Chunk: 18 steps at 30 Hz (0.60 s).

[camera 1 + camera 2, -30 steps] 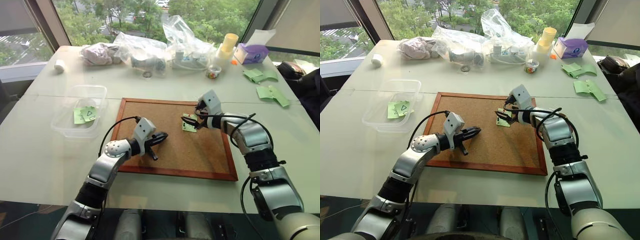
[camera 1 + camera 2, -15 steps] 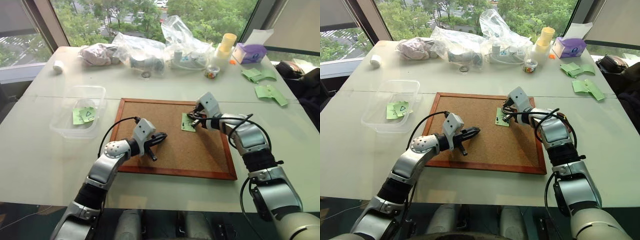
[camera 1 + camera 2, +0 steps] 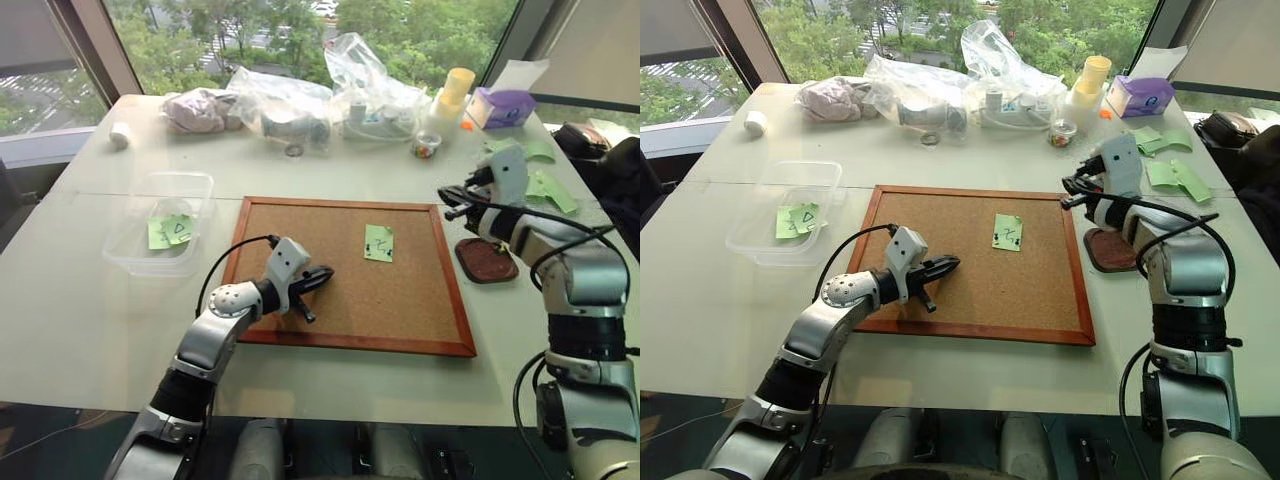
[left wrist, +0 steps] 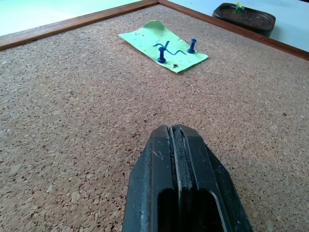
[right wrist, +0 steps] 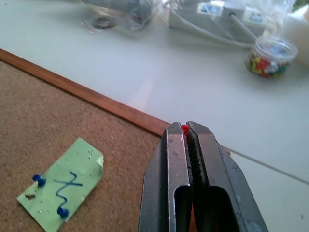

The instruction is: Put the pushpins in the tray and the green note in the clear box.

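Swinging away from the green note [image 3: 378,242], the right gripper [image 5: 186,131] now hangs above the table near the tray [image 3: 486,259], its fingers clamped on a red pushpin [image 5: 184,128] — one pin pulled. Two blue pushpins [image 4: 161,59] still hold the note to the corkboard [image 3: 300,345]. The left gripper [image 4: 175,140] hovers pressed together, empty — the clear box [image 3: 130,262] waits.

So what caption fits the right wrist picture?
Shut right gripper pinching a red pushpin to the right of the corkboard's squiggled pale-green sticky note.
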Motion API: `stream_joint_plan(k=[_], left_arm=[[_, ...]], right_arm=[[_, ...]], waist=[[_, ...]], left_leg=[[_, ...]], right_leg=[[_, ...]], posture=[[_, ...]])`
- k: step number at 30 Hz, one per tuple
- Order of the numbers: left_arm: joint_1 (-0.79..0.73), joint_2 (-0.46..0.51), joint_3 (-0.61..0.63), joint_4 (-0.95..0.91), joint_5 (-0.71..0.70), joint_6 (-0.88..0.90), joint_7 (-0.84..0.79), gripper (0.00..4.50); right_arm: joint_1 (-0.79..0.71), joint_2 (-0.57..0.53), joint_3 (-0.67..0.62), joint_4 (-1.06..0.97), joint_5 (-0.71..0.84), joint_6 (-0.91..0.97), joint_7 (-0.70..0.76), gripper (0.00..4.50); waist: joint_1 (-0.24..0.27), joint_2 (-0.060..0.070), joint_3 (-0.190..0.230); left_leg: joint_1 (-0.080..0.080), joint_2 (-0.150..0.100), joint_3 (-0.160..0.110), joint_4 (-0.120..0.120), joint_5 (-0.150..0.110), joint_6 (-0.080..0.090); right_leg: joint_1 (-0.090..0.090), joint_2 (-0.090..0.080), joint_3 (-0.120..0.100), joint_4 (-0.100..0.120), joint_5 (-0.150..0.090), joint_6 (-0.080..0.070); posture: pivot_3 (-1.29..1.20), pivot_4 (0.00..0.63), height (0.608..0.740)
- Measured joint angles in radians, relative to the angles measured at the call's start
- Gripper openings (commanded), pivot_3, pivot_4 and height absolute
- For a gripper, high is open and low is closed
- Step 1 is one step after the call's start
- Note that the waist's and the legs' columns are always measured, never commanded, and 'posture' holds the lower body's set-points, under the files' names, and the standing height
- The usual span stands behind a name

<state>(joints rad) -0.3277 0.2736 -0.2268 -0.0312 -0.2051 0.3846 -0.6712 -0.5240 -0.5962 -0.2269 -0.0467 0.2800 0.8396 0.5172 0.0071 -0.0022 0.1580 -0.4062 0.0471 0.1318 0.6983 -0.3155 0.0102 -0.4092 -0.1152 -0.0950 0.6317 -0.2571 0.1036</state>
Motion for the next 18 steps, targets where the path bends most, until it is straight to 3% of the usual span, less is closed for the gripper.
stream_joint_plan(k=[6,14,18], left_arm=[[0.001,-0.002,0.003,0.000,0.001,0.002,-0.003,0.00],[0.000,-0.002,0.003,0.010,0.002,-0.002,-0.007,0.00],[-0.001,-0.002,0.002,0.011,0.008,-0.003,-0.007,0.00]], right_arm=[[0.118,-0.061,-0.089,0.006,-0.005,0.019,-0.043,0.06],[0.192,-0.067,-0.101,0.055,0.005,0.014,-0.046,0.06],[0.204,-0.065,-0.101,0.055,0.023,0.016,-0.040,1.76]], waist=[[0.000,0.002,-0.001],[0.000,0.007,-0.004],[0.000,0.007,-0.004]], left_leg=[[0.000,0.000,0.000,0.000,0.000,0.000],[0.001,0.000,0.000,0.000,0.000,0.000],[0.000,0.000,0.000,0.000,0.000,0.000]], right_leg=[[0.000,0.000,0.000,0.000,0.000,0.000],[0.000,0.000,0.000,0.000,0.000,0.000],[0.000,0.000,0.000,0.000,0.000,0.000]], posture=[[0.00,0.150,0.740],[0.00,0.150,0.740],[0.00,0.150,0.740]])
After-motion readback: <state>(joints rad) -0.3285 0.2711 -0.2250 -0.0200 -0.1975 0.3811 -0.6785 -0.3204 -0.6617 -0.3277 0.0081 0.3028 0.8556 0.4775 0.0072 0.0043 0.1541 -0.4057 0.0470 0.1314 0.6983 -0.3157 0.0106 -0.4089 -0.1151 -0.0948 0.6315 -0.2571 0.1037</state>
